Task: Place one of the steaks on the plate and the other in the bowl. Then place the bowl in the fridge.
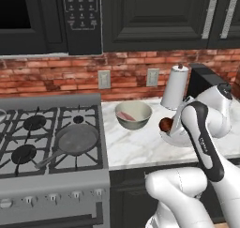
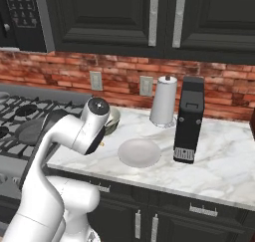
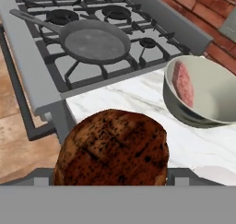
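**Left base view.** The gripper [image 1: 170,125] hangs at the right of the marble tabletop [image 1: 136,149], clasped on the brown steak [image 1: 164,124], a dark, seared-looking piece. This steak is held just above the left rim of the plate [image 1: 174,140], which is half hidden by the arm. The bowl [image 1: 133,115] stands to the left of the plate, near the stove [image 1: 28,142], with the pink steak [image 1: 125,116] lying inside it. A grey frying pan [image 1: 76,139] sits on the front right burner. A paper towel roll [image 1: 175,87] stands upright by the brick wall, with a dark coffee machine [image 1: 204,79] to its right. The microwave keypad [image 1: 82,13] carries rows of pale marks too small to read. Grey lettering runs along the arm's dark strip and is also illegible.

**Right base view.** The plate [image 2: 139,153] lies bare on the tabletop [image 2: 224,161], just left of the coffee machine [image 2: 189,119]. The paper towel roll [image 2: 164,101] stands behind it. The bowl [image 2: 114,119] peeks out from behind the arm's elbow. No label can be made out on the coffee machine.

**Hand view.** The brown steak [image 3: 113,149] sits close to the camera and between the finger tips, with the tabletop [image 3: 133,98] well below it. The bowl [image 3: 203,98] stands at the right with the pink steak [image 3: 184,82] against its inner wall. The frying pan [image 3: 95,44] rests on the stove [image 3: 41,75]. A pale sliver of the plate [image 3: 222,174] shows at the lower right.
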